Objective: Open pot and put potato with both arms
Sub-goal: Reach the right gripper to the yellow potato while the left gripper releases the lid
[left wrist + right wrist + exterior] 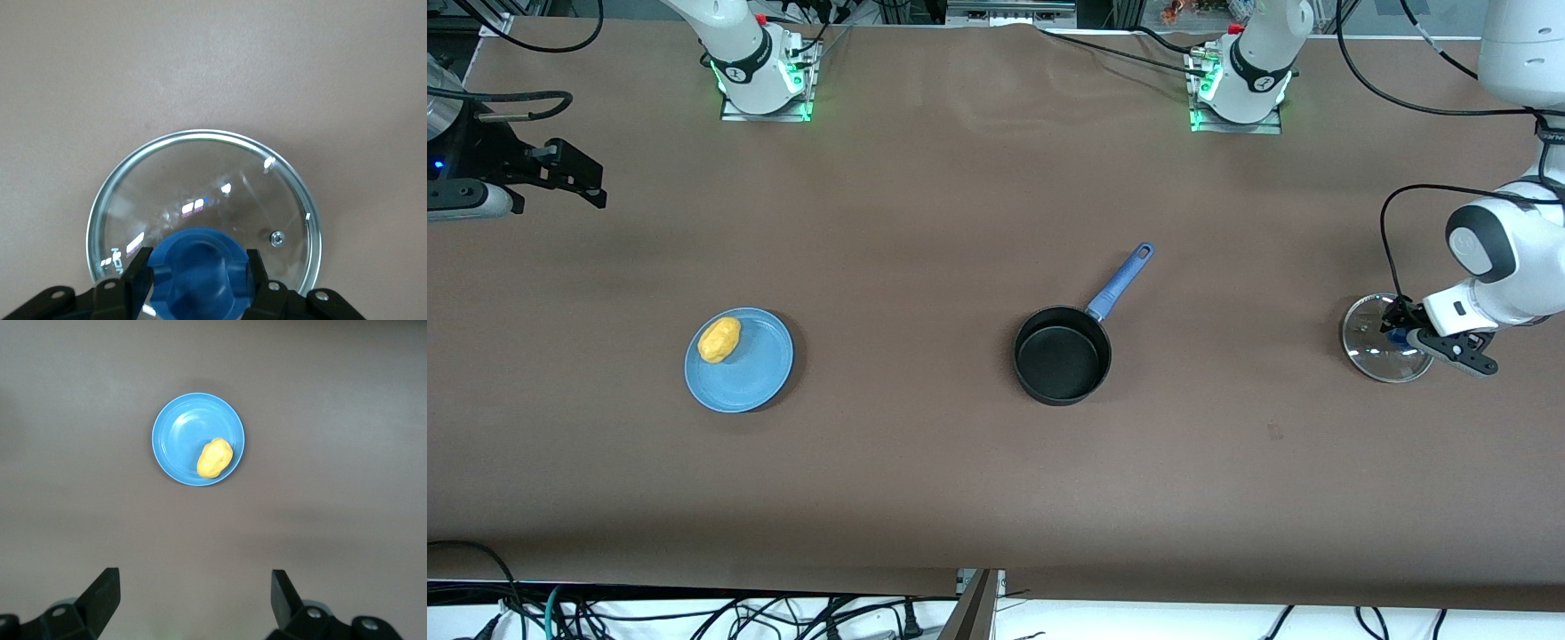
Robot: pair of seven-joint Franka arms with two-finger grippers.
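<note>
A: Start at the right arm's end. Where's the right claw (574,182)?

B: Up in the air over bare counter (960,489) near the edge at that end, jaws spread as wide as they go, holding nothing. The potato (719,339) lies on the light-blue plate (760,378), nearer the front camera than the spot under the claw and a little toward the middle of the counter. In the right wrist view the potato (214,458) sits well ahead of the open fingers (103,595), its long axis slanted across the plate (177,430).

A: So which arm should take it?

B: The right one, I'd say; it's far closer. It would need to travel out over the plate, drop, and close across the potato's short width.

A: And the pot (1062,355)?

B: Mid-counter, uncovered and empty, blue handle angled away from the front camera toward the left arm's base.

A: The left claw (1405,325)?

B: At the left arm's end, clamped tight on the blue knob (200,273) of the glass lid (200,193). The lid sits well apart from the pot, low at the counter; whether it rests on it I can't tell.
</note>
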